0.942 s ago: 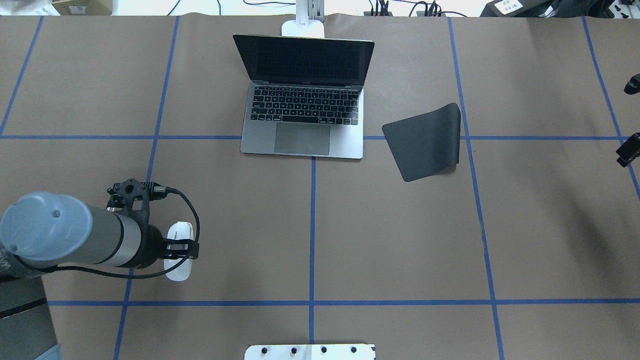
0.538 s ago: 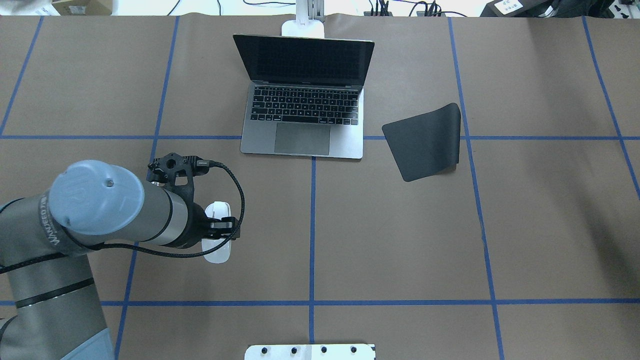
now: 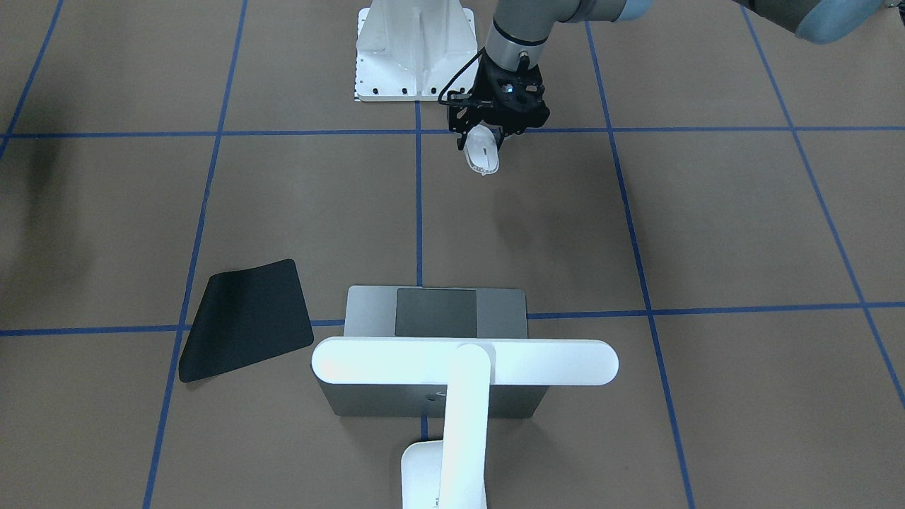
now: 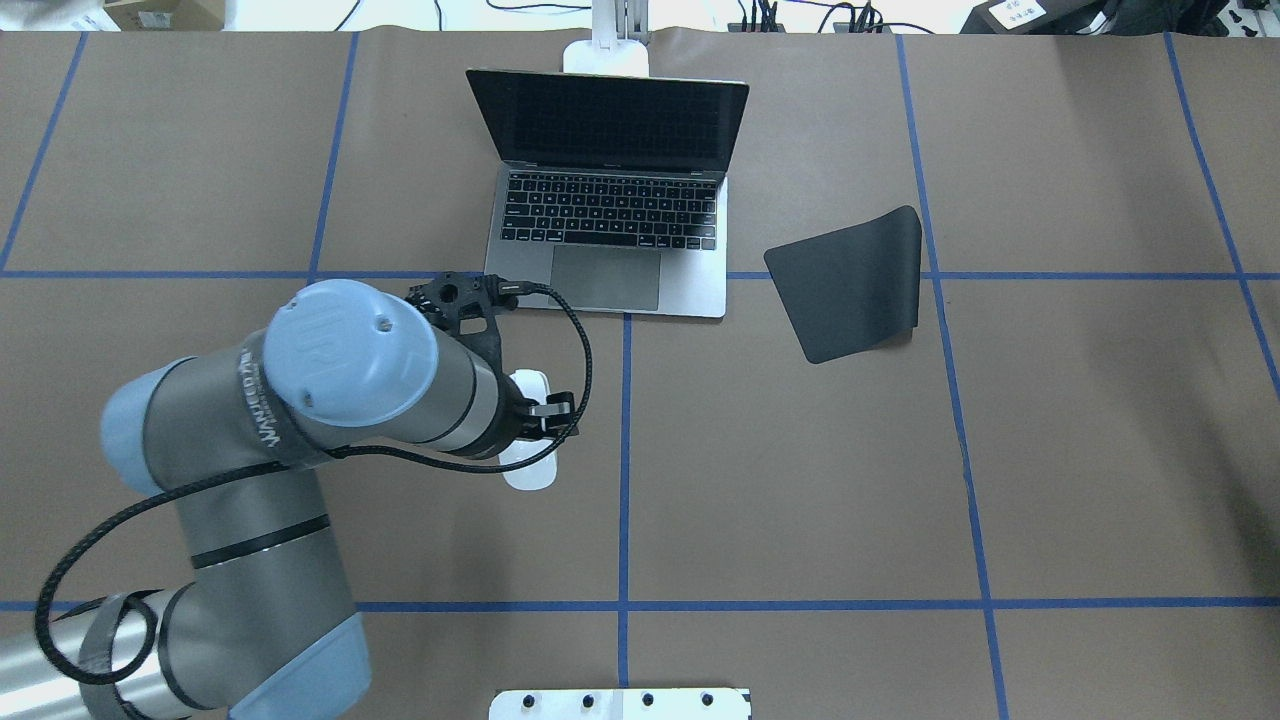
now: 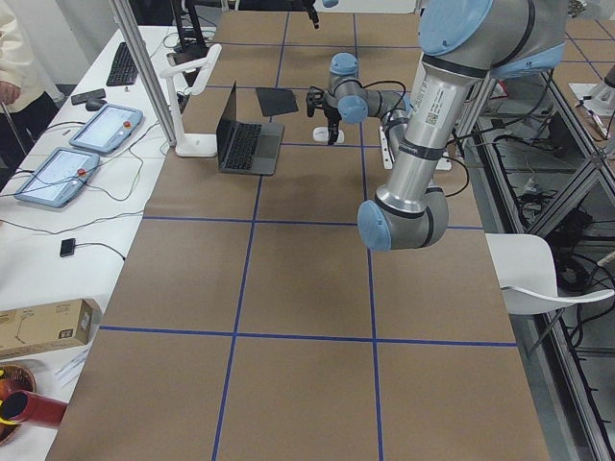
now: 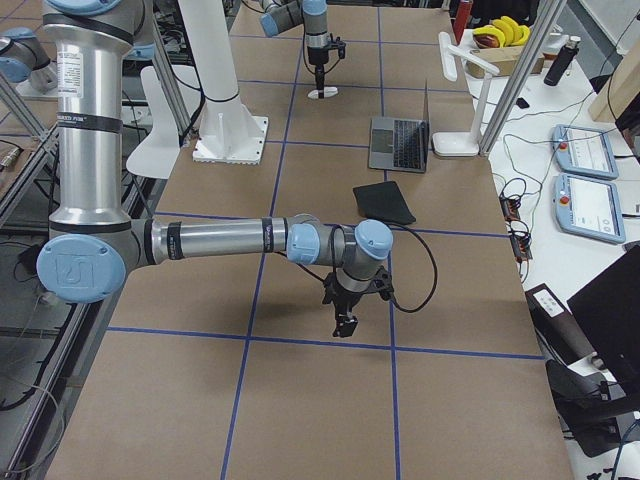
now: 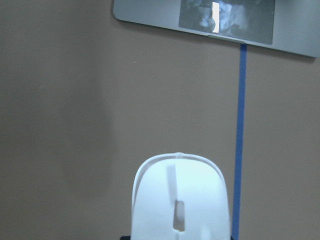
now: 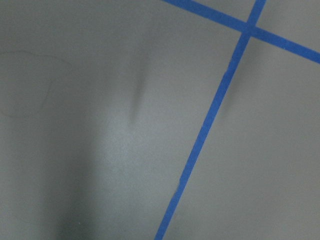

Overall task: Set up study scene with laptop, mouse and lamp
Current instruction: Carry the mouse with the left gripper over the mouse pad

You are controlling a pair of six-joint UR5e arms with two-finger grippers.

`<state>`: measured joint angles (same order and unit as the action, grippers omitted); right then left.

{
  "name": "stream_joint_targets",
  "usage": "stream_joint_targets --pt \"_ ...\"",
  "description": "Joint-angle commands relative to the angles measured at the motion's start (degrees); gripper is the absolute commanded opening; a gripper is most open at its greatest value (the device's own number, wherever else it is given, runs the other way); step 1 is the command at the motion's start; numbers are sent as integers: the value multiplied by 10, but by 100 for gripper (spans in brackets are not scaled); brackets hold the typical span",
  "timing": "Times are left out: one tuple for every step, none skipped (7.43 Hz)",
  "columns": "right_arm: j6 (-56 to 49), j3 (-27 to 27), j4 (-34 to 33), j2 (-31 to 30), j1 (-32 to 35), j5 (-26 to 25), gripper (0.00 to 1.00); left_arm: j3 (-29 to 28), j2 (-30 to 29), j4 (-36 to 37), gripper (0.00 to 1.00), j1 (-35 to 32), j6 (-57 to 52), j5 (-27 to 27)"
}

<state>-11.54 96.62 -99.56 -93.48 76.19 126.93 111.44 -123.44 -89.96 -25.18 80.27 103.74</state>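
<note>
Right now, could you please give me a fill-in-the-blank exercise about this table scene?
1. The left hand is shut on the ____ mouse.
2. The laptop stands with its lid ____.
3. In the overhead view, the black mat lies to the ____ of the laptop.
Missing words: white; open; right.

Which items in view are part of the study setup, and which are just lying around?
Job:
laptop
mouse, held in left gripper
lamp

Lying about:
black mat
white bolted bracket
</note>
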Motion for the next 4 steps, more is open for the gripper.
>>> stream_joint_targets --pt "9 1 0 4 3 3 100 -74 -70 -1 0 1 10 -24" --pt "19 3 1 6 2 2 100 -112 -114 -4 0 1 20 -30" --pt "20 1 0 7 2 2 100 -163 -161 -10 0 1 29 -42" --pt "19 1 1 5 3 2 100 -217 -202 -25 0 3 38 -49"
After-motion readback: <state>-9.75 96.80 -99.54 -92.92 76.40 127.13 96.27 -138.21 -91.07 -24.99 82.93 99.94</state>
